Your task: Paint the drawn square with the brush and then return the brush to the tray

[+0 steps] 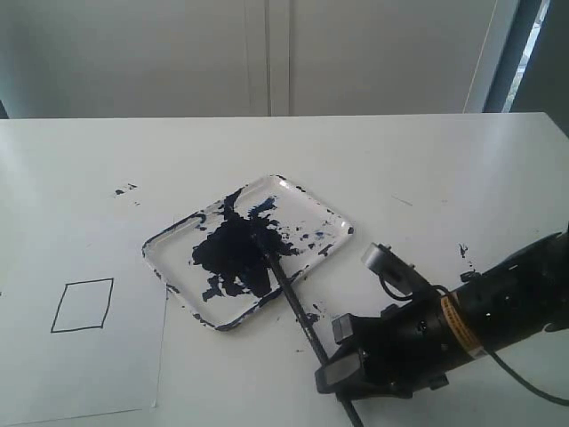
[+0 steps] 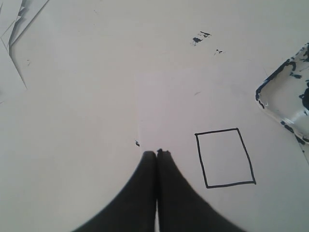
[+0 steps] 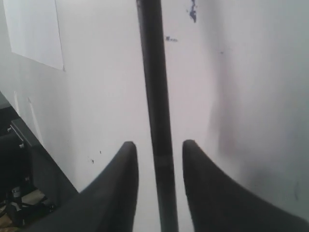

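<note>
White table (image 1: 427, 178) was matte with dark paint splatters (image 1: 124, 189) toward its far-left side, and a pale panelled wall (image 1: 133, 53) ran behind its far edge. The tray (image 1: 311, 206) sat mid-table, and the brush (image 1: 289, 298) lay with its tip in the blue-black blotch and its handle over the tray's near rim toward the table's near edge. Right gripper (image 3: 159, 145) was spread either side of the handle with gaps showing; left gripper (image 2: 156, 153) was pressed together over the paper sheet (image 1: 89, 374) at the near-left corner, beside the drawn square (image 1: 83, 305), whose inside was white.
</note>
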Action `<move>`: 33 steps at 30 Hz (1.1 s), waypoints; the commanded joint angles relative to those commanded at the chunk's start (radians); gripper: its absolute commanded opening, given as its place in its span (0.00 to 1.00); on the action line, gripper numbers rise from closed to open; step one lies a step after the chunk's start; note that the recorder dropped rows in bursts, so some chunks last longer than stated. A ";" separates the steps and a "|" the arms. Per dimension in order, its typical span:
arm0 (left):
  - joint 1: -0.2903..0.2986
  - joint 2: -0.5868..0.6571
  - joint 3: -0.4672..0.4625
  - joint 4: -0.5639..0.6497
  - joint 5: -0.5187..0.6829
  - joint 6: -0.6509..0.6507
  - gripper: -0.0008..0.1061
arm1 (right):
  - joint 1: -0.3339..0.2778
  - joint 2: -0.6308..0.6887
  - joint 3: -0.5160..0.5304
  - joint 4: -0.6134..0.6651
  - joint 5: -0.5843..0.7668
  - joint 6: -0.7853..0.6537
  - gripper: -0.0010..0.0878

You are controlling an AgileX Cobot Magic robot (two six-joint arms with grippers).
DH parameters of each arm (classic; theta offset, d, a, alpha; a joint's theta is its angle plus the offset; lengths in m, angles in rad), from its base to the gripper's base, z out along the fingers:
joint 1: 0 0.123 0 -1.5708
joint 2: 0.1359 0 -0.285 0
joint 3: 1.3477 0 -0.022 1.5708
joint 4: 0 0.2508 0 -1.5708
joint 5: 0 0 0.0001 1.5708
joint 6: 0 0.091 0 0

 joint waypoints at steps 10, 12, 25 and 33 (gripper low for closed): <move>0.000 0.000 0.000 0.000 0.000 0.002 0.01 | 0.000 -0.125 -0.004 0.000 0.083 -0.062 0.37; 0.000 0.000 0.000 0.000 0.000 0.002 0.01 | 0.000 -0.158 -0.013 0.000 0.083 -0.062 0.37; 0.000 0.000 0.000 0.000 0.004 0.002 0.01 | 0.087 -0.524 -0.020 0.000 0.367 -0.249 0.36; 0.000 0.000 0.000 0.000 0.011 0.006 0.01 | 0.181 -0.842 -0.020 0.000 0.582 -0.401 0.28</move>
